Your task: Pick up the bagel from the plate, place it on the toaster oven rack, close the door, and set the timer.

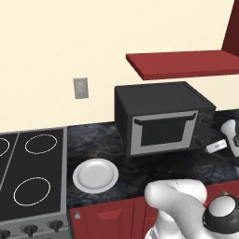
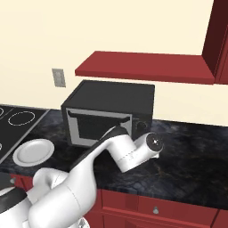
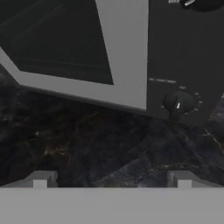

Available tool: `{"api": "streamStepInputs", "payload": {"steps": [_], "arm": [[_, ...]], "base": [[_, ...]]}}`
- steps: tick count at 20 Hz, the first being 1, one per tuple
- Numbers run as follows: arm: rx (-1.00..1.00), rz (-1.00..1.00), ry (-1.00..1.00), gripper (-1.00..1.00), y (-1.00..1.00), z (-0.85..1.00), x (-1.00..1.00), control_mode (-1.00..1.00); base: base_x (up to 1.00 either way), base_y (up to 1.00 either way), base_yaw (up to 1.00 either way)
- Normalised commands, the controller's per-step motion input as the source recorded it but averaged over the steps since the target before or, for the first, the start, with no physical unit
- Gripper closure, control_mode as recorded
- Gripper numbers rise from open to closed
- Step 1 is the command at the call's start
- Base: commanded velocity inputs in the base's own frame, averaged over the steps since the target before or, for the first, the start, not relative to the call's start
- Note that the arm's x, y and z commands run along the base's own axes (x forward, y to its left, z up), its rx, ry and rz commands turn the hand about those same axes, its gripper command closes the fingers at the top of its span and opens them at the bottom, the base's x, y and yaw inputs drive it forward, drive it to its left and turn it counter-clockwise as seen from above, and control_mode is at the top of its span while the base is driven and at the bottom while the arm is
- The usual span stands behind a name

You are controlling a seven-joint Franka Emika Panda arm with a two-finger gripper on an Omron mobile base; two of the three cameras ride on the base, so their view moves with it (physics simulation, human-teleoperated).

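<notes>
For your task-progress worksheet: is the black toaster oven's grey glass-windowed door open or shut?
Shut: the grey glass-windowed door stands upright, flush against the black toaster oven front.

Closed grey-framed door [image 3: 118, 65] with dark glass; right of it, the black control strip bearing a round knob [image 3: 178, 103], above dark marbled counter [image 3: 96, 148].

Even, flat light; hand view dim, perhaps slightly blurred.
</notes>
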Motion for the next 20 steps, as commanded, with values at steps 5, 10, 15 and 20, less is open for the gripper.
{"api": "streamStepInputs", "payload": {"steps": [5,10,15,20], "arm": [[0.00,0.00,0.10,-1.00,-0.01,0.35,0.14,-1.00],[0.00,0.00,0.03,-1.00,-0.05,0.04,0.12,-1.00],[0.00,0.00,0.03,-1.00,-0.07,-0.06,0.09,-1.00],[0.00,0.00,0.11,-1.00,-0.03,-0.03,0.22,-1.00]], "base": [[0.00,0.00,0.00],[0.00,0.00,0.00],[0.00,0.00,0.00],[0.00,0.00,0.00]]}}
